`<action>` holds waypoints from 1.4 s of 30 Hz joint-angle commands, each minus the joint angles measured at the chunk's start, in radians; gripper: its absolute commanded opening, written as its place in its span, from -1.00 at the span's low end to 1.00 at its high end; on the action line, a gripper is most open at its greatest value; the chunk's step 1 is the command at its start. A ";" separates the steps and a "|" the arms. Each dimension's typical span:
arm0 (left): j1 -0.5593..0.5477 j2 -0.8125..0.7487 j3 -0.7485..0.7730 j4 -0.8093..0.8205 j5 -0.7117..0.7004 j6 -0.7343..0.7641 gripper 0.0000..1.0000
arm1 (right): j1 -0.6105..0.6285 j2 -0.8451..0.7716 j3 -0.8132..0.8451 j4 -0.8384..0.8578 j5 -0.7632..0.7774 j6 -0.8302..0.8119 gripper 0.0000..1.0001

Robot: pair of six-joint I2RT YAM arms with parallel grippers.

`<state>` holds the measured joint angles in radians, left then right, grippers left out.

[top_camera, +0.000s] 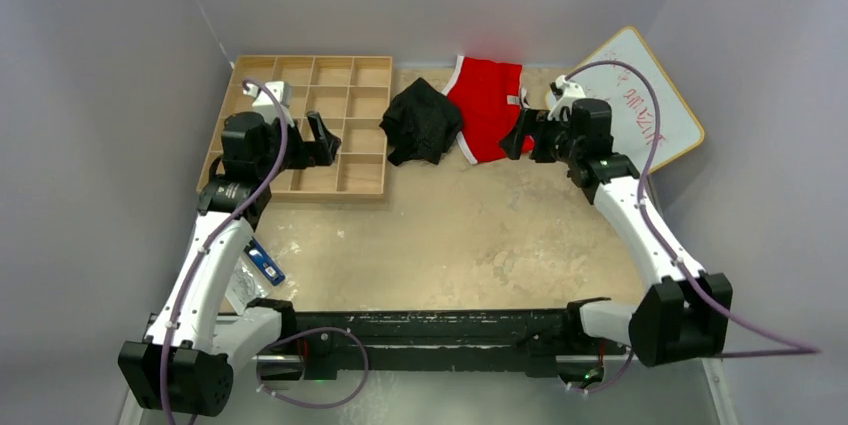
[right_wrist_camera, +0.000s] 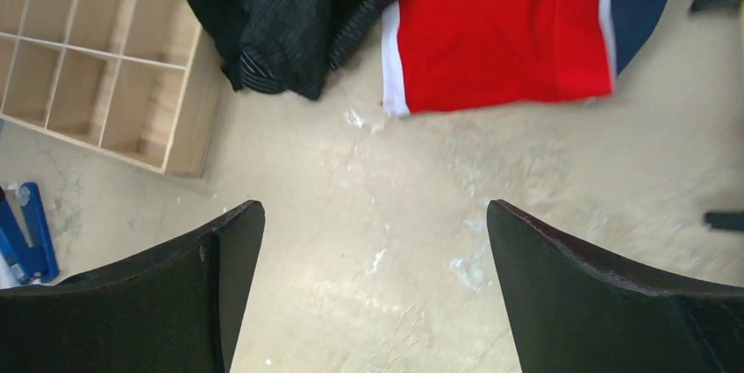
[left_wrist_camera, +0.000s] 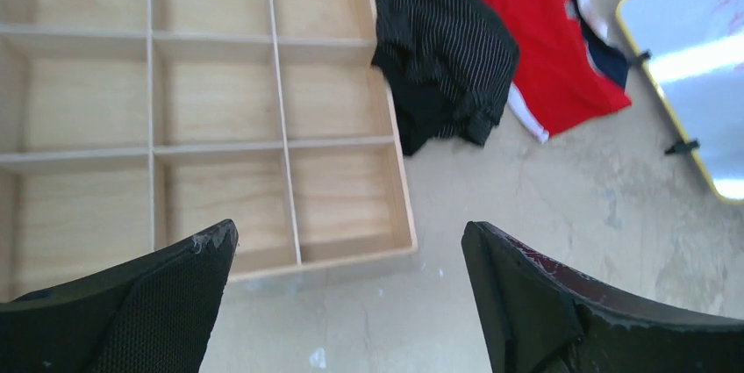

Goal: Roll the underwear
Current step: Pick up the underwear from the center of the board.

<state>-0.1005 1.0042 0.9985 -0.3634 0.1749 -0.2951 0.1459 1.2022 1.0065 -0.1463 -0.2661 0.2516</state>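
Observation:
The underwear is a crumpled heap of black, finely ribbed fabric at the back of the table, just right of the wooden tray. It also shows in the left wrist view and the right wrist view. My left gripper hovers over the tray's right side, left of the heap, open and empty. Right of the heap, over the red briefs' near edge, my right gripper also stands open with nothing between its fingers. Neither gripper touches the fabric.
The wooden grid tray sits at the back left, its compartments bare. Red briefs with white trim lie partly under the black heap's right edge. A whiteboard leans at the back right. A small blue object lies near the left arm.

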 commanded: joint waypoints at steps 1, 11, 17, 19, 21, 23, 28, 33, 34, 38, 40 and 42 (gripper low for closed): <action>-0.001 -0.041 -0.100 0.056 0.048 -0.031 1.00 | 0.001 0.062 0.018 -0.065 0.008 0.133 0.98; 0.015 -0.138 -0.140 -0.029 -0.075 -0.114 1.00 | 0.058 0.228 -0.003 0.115 -0.247 0.234 0.98; 0.015 -0.200 -0.163 -0.062 -0.159 -0.118 0.98 | 0.259 0.445 0.262 -0.089 0.014 0.160 0.84; 0.015 -0.216 -0.162 -0.086 -0.205 -0.113 0.97 | 0.301 0.516 0.322 -0.084 0.054 0.148 0.76; 0.015 -0.238 -0.163 -0.094 -0.242 -0.113 0.97 | 0.328 0.597 0.412 -0.093 0.110 0.143 0.71; 0.015 -0.261 -0.170 -0.092 -0.258 -0.115 0.97 | 0.338 0.689 0.497 -0.110 0.149 0.146 0.65; 0.015 -0.299 -0.190 -0.085 -0.268 -0.111 0.97 | 0.355 0.877 0.715 -0.188 0.196 0.137 0.40; 0.015 -0.285 -0.180 -0.099 -0.268 -0.101 0.97 | 0.362 0.993 0.845 -0.228 0.259 0.123 0.13; 0.015 -0.281 -0.179 -0.101 -0.262 -0.103 0.97 | 0.362 1.011 0.873 -0.243 0.269 0.123 0.13; 0.015 -0.272 -0.175 -0.102 -0.237 -0.103 0.97 | 0.360 1.045 0.974 -0.286 0.347 0.068 -0.76; 0.015 -0.273 -0.176 -0.101 -0.234 -0.104 0.96 | 0.354 1.048 1.029 -0.305 0.416 0.026 -1.00; 0.015 -0.275 -0.178 -0.101 -0.231 -0.105 0.97 | 0.339 1.057 1.088 -0.326 0.477 -0.019 -1.00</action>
<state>-0.0917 0.7349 0.8181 -0.4797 -0.0734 -0.4011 0.4992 2.2902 1.9560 -0.4301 0.0463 0.3378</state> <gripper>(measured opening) 0.986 0.025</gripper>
